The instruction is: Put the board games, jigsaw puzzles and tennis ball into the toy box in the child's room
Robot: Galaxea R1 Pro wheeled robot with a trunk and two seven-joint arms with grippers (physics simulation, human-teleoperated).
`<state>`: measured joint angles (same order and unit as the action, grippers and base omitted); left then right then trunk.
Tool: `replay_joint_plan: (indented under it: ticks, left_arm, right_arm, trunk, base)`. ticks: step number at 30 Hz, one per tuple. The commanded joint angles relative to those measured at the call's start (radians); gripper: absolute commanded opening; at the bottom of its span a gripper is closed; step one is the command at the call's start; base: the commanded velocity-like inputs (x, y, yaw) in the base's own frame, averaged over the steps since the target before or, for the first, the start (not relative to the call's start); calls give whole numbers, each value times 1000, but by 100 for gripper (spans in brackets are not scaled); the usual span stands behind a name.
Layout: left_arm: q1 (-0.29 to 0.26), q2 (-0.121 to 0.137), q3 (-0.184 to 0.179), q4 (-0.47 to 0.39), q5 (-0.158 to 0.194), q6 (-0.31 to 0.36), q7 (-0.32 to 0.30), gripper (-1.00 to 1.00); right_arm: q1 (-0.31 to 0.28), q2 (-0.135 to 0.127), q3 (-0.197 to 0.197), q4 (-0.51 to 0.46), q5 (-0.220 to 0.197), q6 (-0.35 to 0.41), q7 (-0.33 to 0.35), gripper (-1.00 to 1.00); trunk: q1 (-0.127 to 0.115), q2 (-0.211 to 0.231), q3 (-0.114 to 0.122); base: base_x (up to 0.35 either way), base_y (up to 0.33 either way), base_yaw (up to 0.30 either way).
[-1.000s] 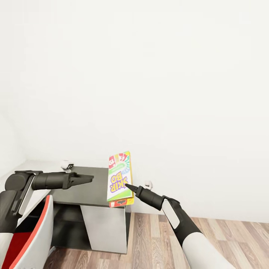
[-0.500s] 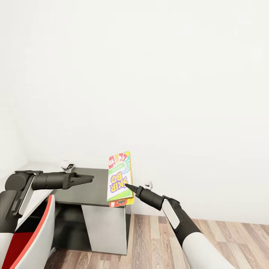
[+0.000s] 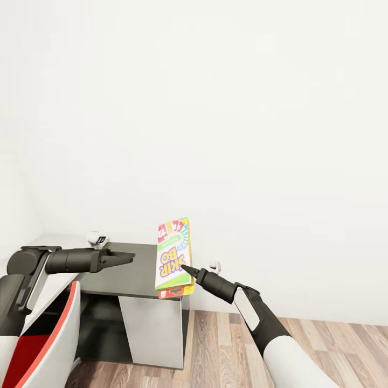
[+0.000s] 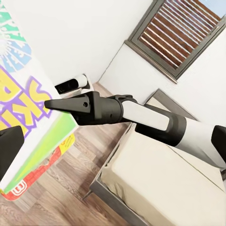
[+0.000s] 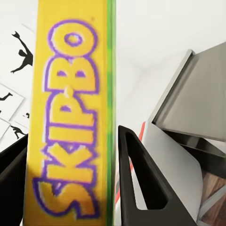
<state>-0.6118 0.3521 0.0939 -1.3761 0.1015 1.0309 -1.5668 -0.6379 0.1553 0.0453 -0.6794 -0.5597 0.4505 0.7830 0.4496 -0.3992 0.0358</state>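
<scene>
Hiding part of desk: Skip-Bo game (image 3: 173, 254)

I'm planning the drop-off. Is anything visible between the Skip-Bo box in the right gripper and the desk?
Nothing visible does. The Skip-Bo box is held upright in the right gripper at the dark desk's right end. The toy box isn't visible from here.

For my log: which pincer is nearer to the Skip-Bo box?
Right. The right pincer grips the Skip-Bo box; the left pincer is beside it, apart.
</scene>
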Motion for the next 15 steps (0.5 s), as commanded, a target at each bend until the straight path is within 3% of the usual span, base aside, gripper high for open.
replay_joint_plan:
  ticks: [1, 15]
  left_arm:
    - [0, 1, 0, 0, 0, 11, -4, 100]
    - [0, 2, 0, 0, 0, 11, -4, 100]
  right_arm:
    - [0, 0, 1, 0, -9, 8, -1, -100]
    - [-1, -2, -2, 0, -18, 8, 8, -100]
  trunk:
    - [0, -1, 0]
    - [0, -1, 0]
  base:
    - [0, 0, 0]
    - [0, 0, 0]
